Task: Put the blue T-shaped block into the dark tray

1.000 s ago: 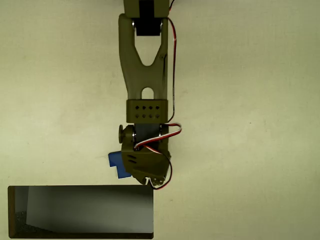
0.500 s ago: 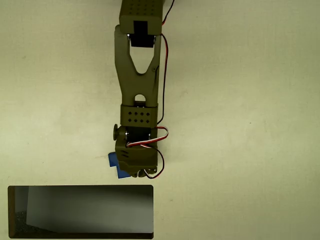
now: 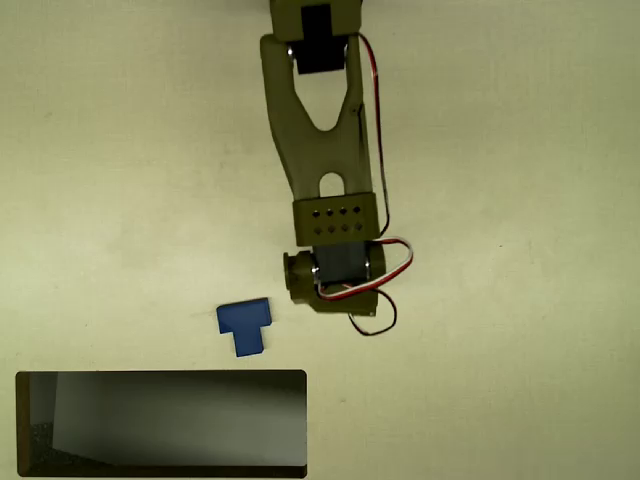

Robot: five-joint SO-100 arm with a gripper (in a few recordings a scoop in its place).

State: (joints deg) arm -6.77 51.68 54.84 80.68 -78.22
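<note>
The blue T-shaped block (image 3: 243,327) lies flat on the pale table, its stem pointing toward the dark tray (image 3: 160,425), a short gap above the tray's upper rim. The olive arm reaches down from the top of the overhead view. Its gripper (image 3: 335,287) points straight down to the right of the block, apart from it by a small gap. The wrist body hides the fingers, so I cannot see how the jaws stand. Nothing blue shows under the gripper.
Red, white and black wires (image 3: 385,270) loop off the right side of the wrist. The tray fills the bottom left corner, its right end at about mid-picture. Bare table spreads left and right of the arm.
The arm has swung right, off the block it was covering. The block stays where it was and now shows whole.
</note>
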